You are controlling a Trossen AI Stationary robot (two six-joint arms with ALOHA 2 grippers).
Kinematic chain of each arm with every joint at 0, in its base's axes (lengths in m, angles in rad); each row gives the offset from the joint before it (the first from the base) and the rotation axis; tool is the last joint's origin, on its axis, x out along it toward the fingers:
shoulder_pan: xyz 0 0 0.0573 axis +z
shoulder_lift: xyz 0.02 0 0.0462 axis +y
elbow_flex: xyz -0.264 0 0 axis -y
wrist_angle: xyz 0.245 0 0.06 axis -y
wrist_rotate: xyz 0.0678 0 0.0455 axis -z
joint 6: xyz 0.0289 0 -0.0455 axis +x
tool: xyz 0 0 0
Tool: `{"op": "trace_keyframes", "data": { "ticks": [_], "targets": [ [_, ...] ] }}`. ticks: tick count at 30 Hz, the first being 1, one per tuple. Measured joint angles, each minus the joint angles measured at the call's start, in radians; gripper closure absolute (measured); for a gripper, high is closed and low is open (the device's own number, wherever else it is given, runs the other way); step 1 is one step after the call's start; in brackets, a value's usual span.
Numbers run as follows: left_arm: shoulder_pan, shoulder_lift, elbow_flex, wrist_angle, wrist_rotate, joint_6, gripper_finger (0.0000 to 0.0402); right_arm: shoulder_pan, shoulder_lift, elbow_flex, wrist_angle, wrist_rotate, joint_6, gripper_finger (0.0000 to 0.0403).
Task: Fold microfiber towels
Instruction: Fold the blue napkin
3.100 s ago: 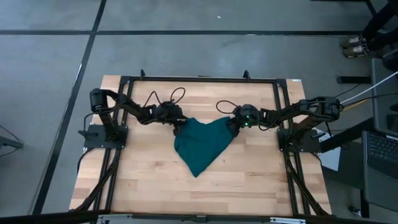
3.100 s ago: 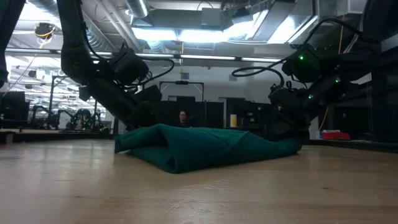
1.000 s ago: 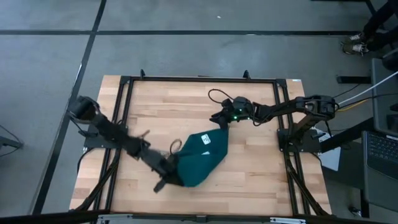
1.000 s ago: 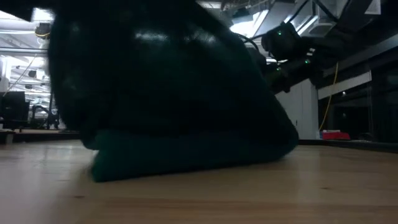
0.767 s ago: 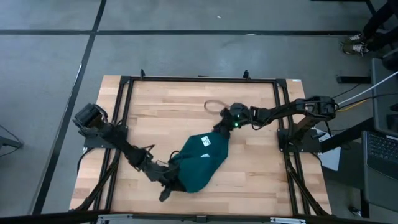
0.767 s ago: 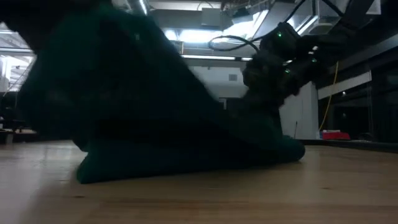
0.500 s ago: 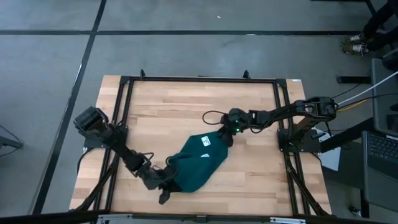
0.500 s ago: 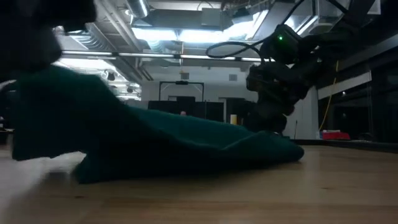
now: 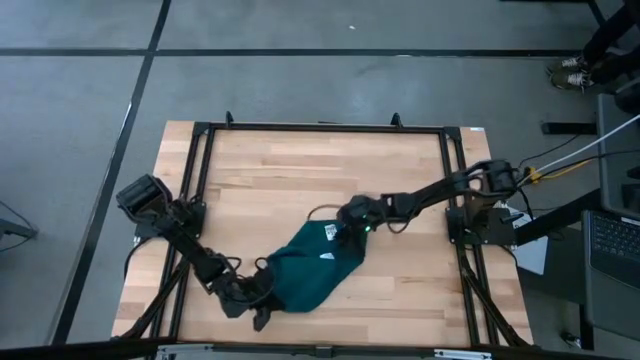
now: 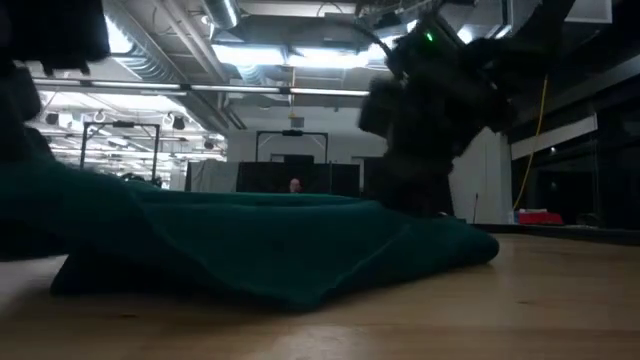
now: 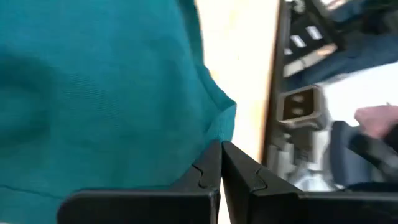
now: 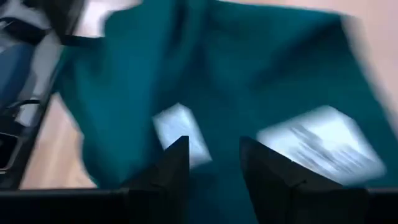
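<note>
The left gripper (image 9: 262, 300) sits pinched at the table's near edge, with the black frame rail (image 9: 182, 262) close on its outer side and the towel (image 9: 318, 264) heaped on its inner side. Beyond the right gripper (image 9: 350, 222), bare tabletop (image 9: 300, 170) lies unobstructed.

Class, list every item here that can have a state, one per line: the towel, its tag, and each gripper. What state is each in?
microfiber towel: bunched and partly folded over, lying on the table
white tag: showing, on the towel's upper side
left gripper: shut on the towel's edge
right gripper: open, over the towel near the tag
</note>
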Motion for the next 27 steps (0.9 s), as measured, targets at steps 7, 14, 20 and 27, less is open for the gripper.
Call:
{"op": "trace_keyframes", "data": {
  "ticks": [7,14,20,27],
  "targets": [
    [0.009,0.000,0.000,-0.003,-0.017,-0.001,0.0399,0.019,0.172,0.173,-0.006,0.001,-0.028,0.0281],
    [-0.024,0.000,0.000,-0.002,-0.068,-0.044,0.0399,-0.065,0.190,0.229,-0.012,0.003,-0.050,0.0293],
    [-0.029,0.000,0.000,0.006,-0.080,-0.045,0.0399,-0.088,0.190,0.228,-0.040,-0.012,-0.076,0.0283],
    [-0.027,0.000,0.000,0.029,-0.078,-0.019,0.0399,-0.116,0.190,0.228,-0.037,-0.018,-0.076,0.0261]
  ]
}}
